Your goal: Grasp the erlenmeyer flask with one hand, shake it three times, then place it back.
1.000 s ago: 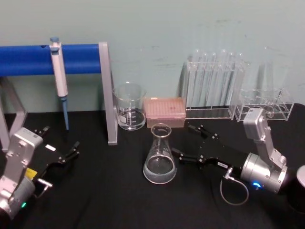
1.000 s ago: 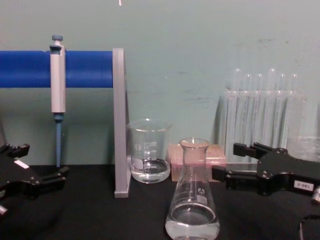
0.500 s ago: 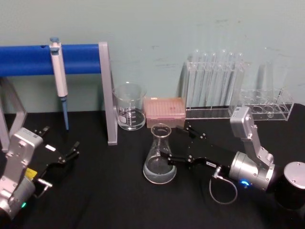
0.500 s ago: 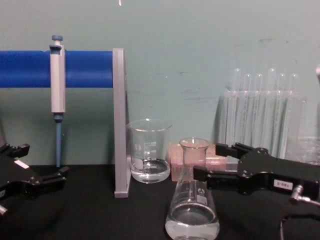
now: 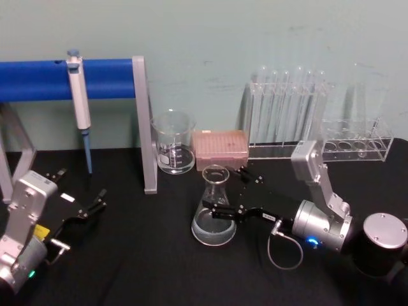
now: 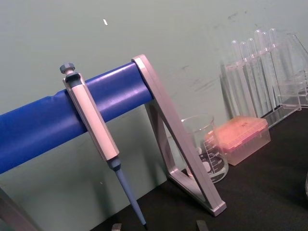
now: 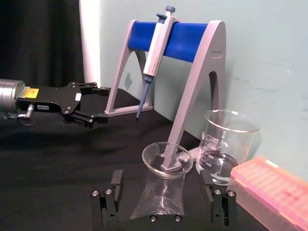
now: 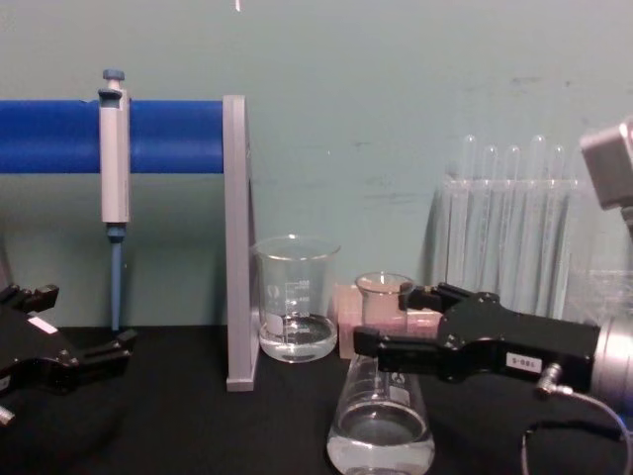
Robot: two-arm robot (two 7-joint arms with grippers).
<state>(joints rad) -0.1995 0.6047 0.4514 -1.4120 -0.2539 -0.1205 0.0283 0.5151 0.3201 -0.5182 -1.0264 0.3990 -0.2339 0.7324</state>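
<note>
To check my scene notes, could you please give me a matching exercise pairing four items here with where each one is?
1 pipette
2 erlenmeyer flask
3 beaker
4 left hand

A inside the open right hand
B hanging on the blue bar
C beside the pink tip box
D parked open at the table's left

Pairs: 1-B, 2-A, 3-C, 4-D.

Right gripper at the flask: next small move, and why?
Probably close the right gripper on the neck of the erlenmeyer flask: its open fingers sit either side of it, apart from the glass, and the flask stands on the table. Left gripper sits open at far left.
</note>
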